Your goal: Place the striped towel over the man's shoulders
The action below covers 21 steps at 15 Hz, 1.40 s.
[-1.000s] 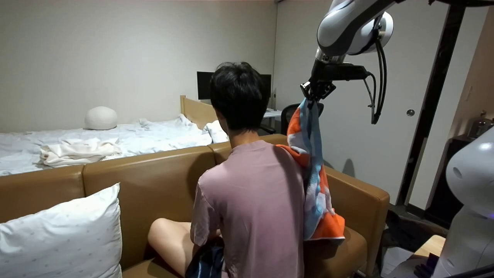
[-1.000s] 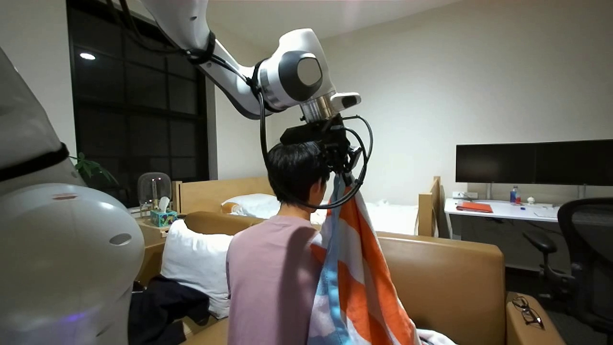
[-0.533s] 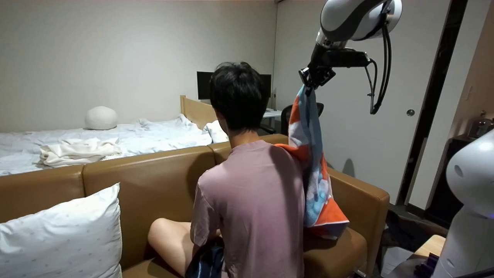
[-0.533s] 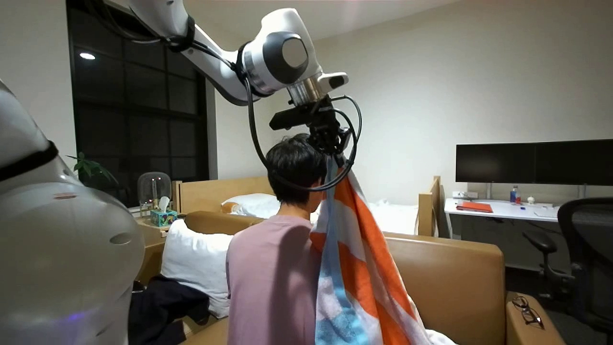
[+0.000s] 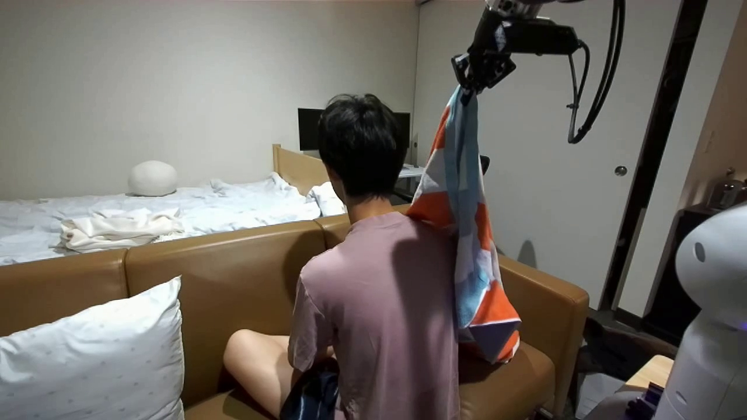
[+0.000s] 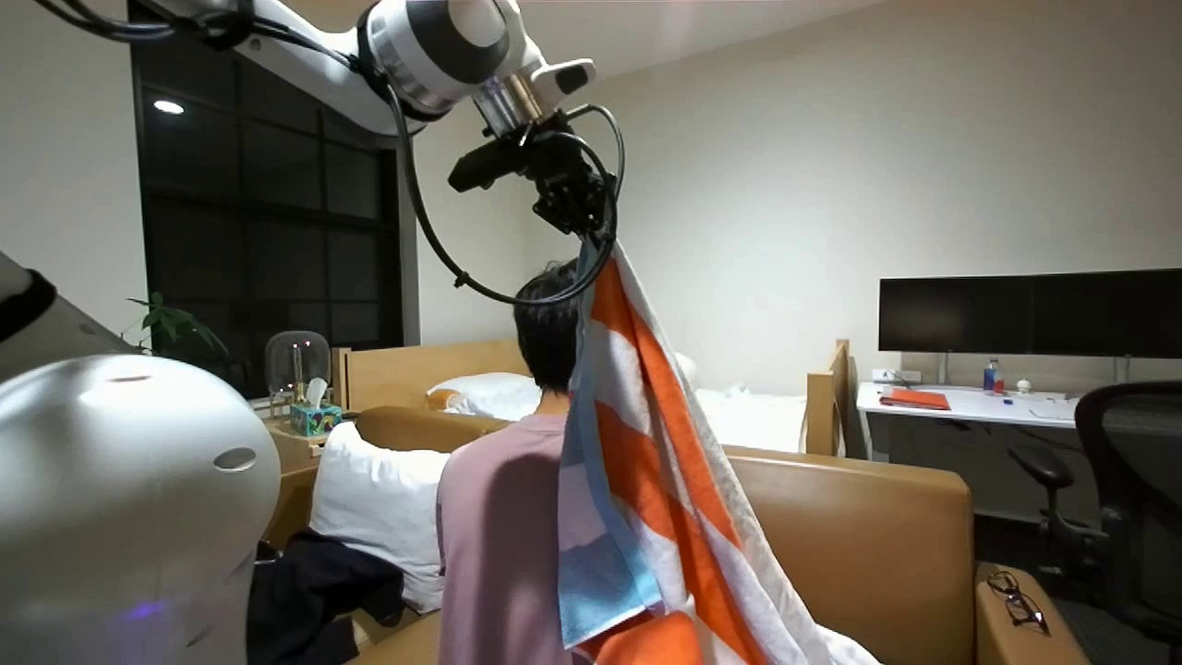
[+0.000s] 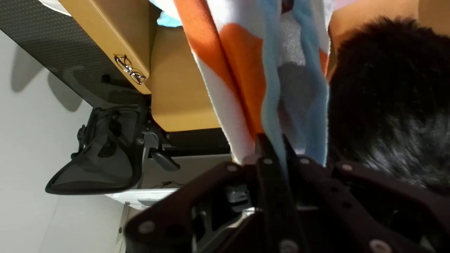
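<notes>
The striped towel, orange, white and light blue, hangs from my gripper in both exterior views [image 5: 465, 181] [image 6: 637, 434]. My gripper [image 5: 468, 94] is shut on its top end, higher than the man's head and off to one side. In the wrist view the fingertips [image 7: 263, 144] pinch a light blue edge, and the towel [image 7: 242, 59] falls away below. The man [image 5: 379, 303] in a pink shirt sits with his back to both exterior cameras. The towel hangs along his shoulder at the sofa-arm side; whether it touches is unclear. His dark hair [image 7: 390, 98] is close beside the gripper in the wrist view.
The brown sofa [image 5: 227, 280] surrounds the man, with a white pillow [image 5: 99, 356] on it. Glasses [image 6: 1018, 600] lie on the sofa arm. A bed [image 5: 233, 204] stands behind the sofa. An office chair [image 6: 1140, 499] and a desk [image 6: 970, 406] are further off.
My gripper has risen well above its earlier height, still holding the towel. In an exterior view it also moved left. The towel is lifted and hangs straighter, its lower corner folded.
</notes>
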Available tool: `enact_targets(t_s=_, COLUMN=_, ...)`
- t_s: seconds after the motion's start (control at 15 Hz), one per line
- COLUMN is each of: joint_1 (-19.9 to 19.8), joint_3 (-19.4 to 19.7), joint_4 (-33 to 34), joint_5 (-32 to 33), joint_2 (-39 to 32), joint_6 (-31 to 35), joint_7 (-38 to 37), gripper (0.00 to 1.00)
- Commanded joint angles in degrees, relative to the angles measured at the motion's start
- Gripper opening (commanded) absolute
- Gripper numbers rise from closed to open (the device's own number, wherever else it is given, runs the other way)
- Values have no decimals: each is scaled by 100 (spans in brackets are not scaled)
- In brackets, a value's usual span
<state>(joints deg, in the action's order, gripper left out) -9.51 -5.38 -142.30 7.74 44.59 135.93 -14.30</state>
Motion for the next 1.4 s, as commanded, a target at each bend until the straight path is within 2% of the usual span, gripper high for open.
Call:
enact_targets(t_s=0.0, joint_1=151, joint_3=-593, joint_4=-76, joint_5=62, joint_2=381, joint_6=-184, joint_7=-337, gripper=1)
enact_targets(t_s=0.27, joint_1=400, joint_3=-1557, joint_4=153, joint_5=113, joint_2=-306, joint_6=-113, joint_7=-677, gripper=1)
enact_targets(t_s=0.47, joint_1=499, joint_3=-1948, joint_4=299, joint_5=171, joint_2=-941, joint_6=20, joint_7=-849, gripper=1)
enact_targets(t_s=0.67, joint_1=543, joint_3=-1805, joint_4=302, joint_5=151, joint_2=-1336, joint_6=171, joint_7=-853, gripper=1)
enact_targets(t_s=0.73, joint_1=660, joint_3=-1804, joint_4=173, joint_5=188, joint_2=-1054, joint_6=23, joint_7=-868, gripper=1)
enact_targets(t_s=0.8, joint_1=672, joint_3=-1753, joint_4=200, joint_5=201, joint_2=-1167, joint_6=34, joint_7=-865, gripper=5)
enact_targets(t_s=1.27, joint_1=754, joint_3=-1705, joint_4=206, joint_5=197, joint_2=-1160, joint_6=24, joint_7=-851, gripper=5)
enact_targets(t_s=1.33, joint_1=758, joint_3=-1705, joint_4=206, joint_5=196, joint_2=-1160, joint_6=24, joint_7=-850, gripper=1)
